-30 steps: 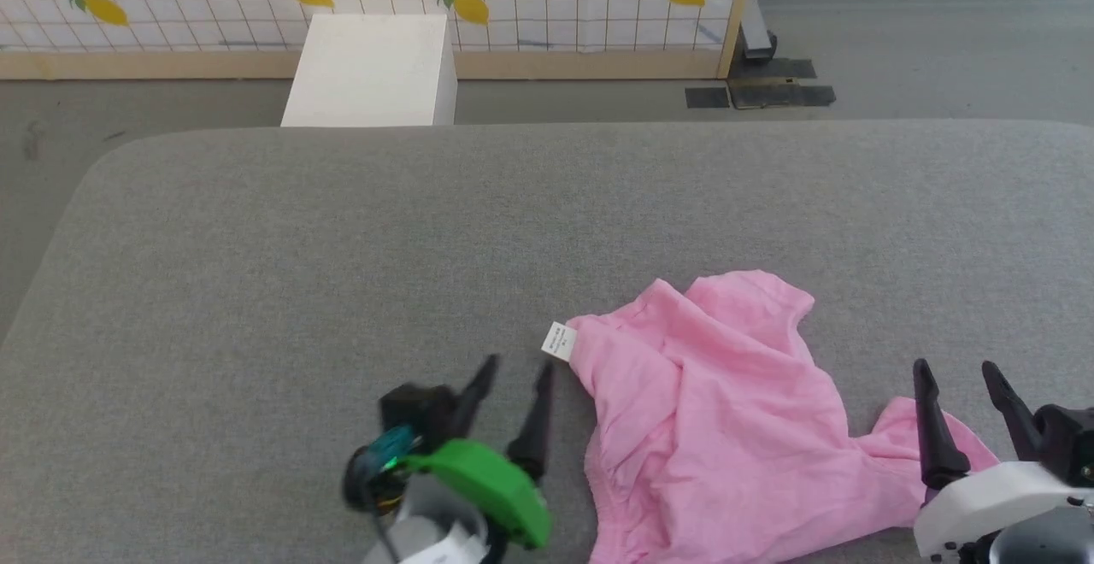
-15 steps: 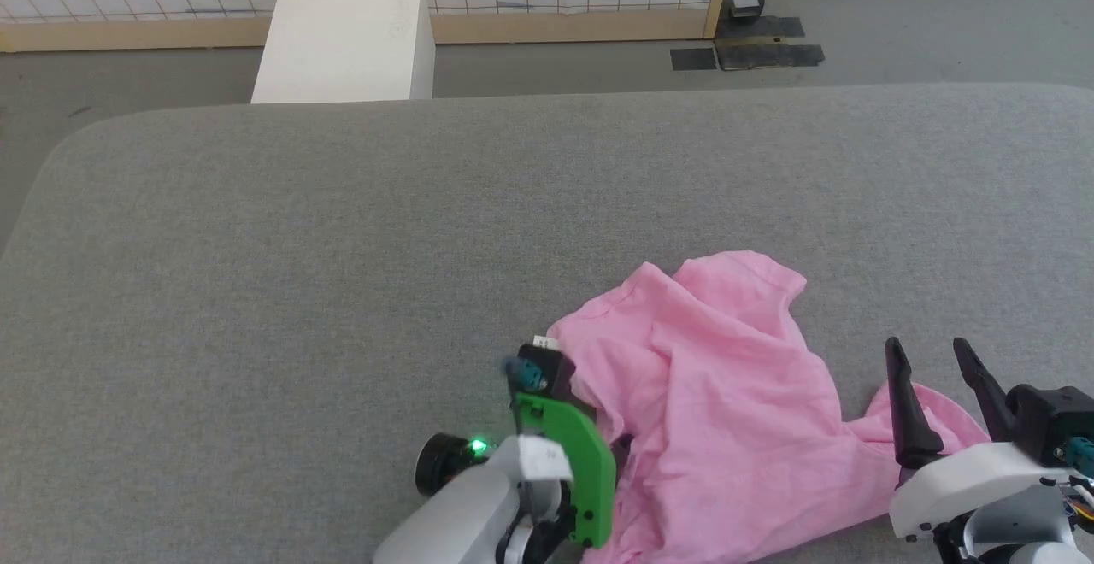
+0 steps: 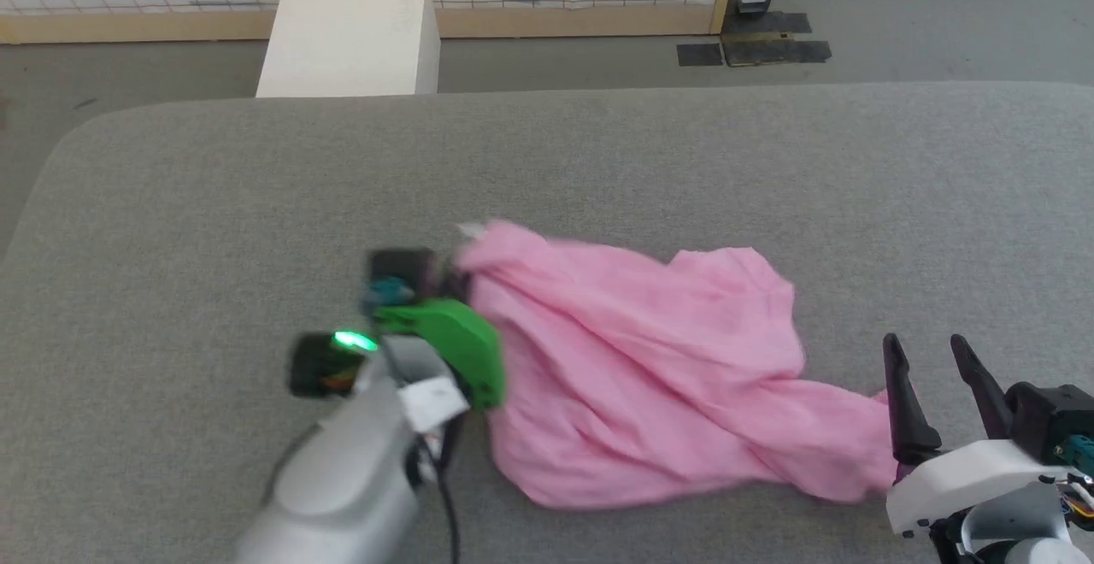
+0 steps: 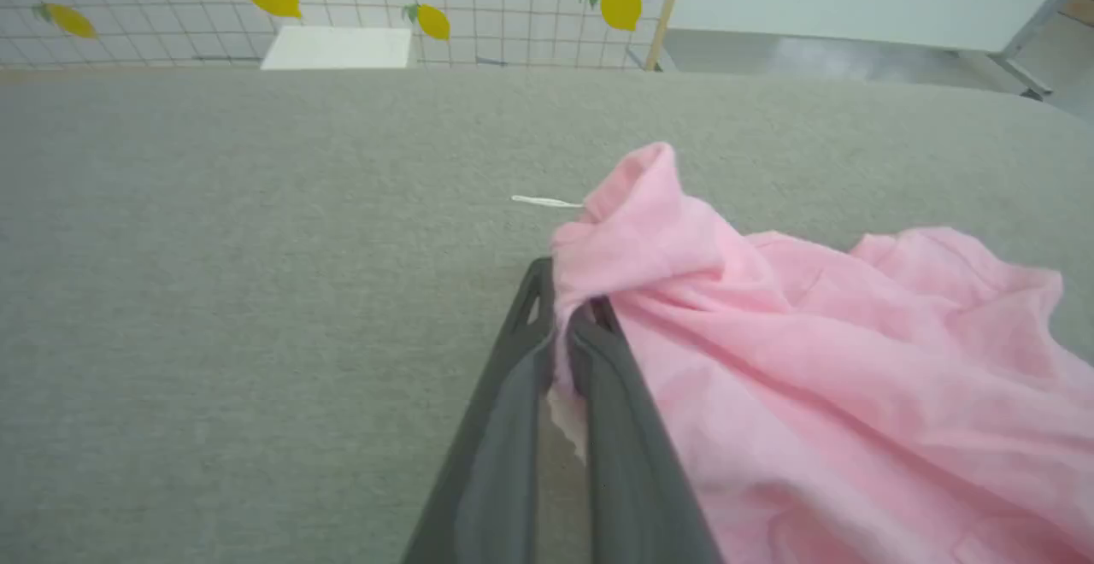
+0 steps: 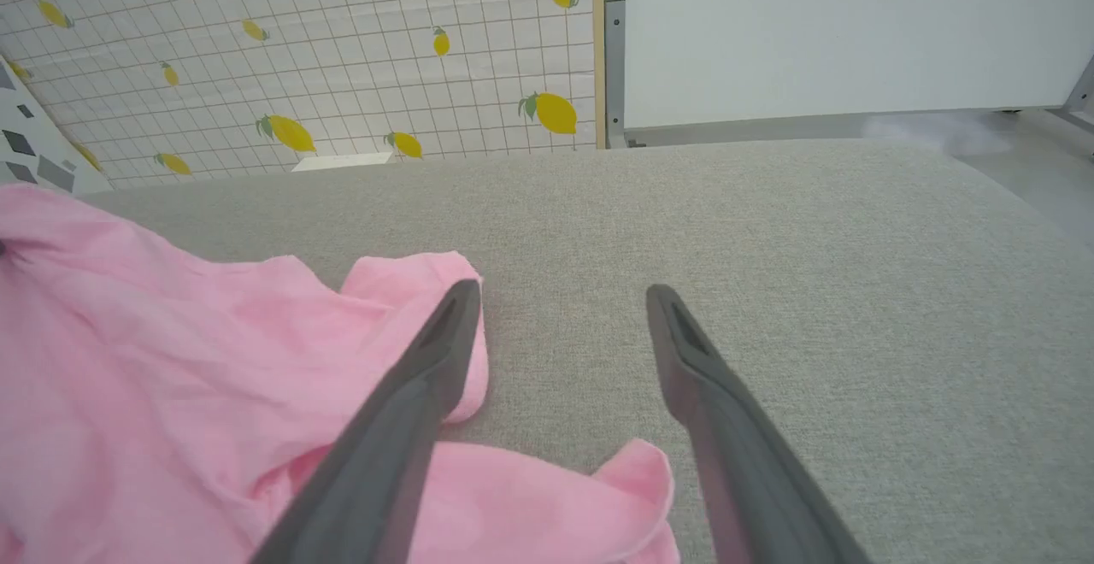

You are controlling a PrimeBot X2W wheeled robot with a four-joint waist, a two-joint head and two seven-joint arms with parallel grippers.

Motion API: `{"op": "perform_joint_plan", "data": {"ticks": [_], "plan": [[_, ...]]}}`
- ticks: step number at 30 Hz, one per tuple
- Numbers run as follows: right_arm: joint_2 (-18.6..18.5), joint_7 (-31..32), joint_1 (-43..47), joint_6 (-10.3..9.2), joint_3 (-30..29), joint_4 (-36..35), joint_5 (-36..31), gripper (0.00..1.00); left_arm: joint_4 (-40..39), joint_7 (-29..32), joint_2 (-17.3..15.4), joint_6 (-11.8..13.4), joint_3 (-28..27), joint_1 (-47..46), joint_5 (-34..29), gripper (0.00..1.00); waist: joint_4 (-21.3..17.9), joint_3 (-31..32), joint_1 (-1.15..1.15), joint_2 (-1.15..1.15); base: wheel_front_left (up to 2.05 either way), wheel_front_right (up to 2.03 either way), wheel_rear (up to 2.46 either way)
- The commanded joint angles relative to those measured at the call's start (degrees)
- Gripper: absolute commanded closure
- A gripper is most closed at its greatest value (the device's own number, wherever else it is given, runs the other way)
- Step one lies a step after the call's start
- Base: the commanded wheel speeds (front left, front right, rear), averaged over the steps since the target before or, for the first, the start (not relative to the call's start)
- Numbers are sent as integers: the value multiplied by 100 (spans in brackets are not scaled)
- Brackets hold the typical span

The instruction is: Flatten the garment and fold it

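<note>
Garment, bunched a second ago, now stretched across lower centre of grey table. Centre-left: left gripper, jaws newly pinching edge by white label, dragged it leftward; flattening begun. Lower right: right gripper spread over trailing end, unclamped.

left end effector clamped tight on the garment, right end effector splayed wide, holding nothing, fingers pointing forward
</note>
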State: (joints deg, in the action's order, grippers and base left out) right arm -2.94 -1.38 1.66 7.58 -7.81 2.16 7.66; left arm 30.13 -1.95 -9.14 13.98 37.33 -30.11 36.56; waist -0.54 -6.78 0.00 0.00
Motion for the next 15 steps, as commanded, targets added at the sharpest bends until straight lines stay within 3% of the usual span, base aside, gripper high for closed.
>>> {"op": "perform_joint_plan", "data": {"ticks": [1,4,7,11,15], "plan": [[6,-48,-102,-9,7,17,30,0,-72,-301,-180,153,-171,-124,-120,100,45,17,0,0,0,0,0],[6,-45,-103,-9,19,32,23,0,-206,-784,-473,419,-497,-111,-195,100,80,41,0,0,0,0,0],[6,-17,-91,-9,39,9,27,0,-247,-872,-695,598,-713,116,-125,100,112,63,0,0,0,0,0],[6,19,-77,-9,75,-21,36,0,-126,-455,-854,684,-796,568,131,100,147,59,0,0,0,0,0],[6,110,-86,-9,130,-63,-4,0,-22,223,-853,585,-746,954,490,100,202,36,0,0,0,0,0]]}}
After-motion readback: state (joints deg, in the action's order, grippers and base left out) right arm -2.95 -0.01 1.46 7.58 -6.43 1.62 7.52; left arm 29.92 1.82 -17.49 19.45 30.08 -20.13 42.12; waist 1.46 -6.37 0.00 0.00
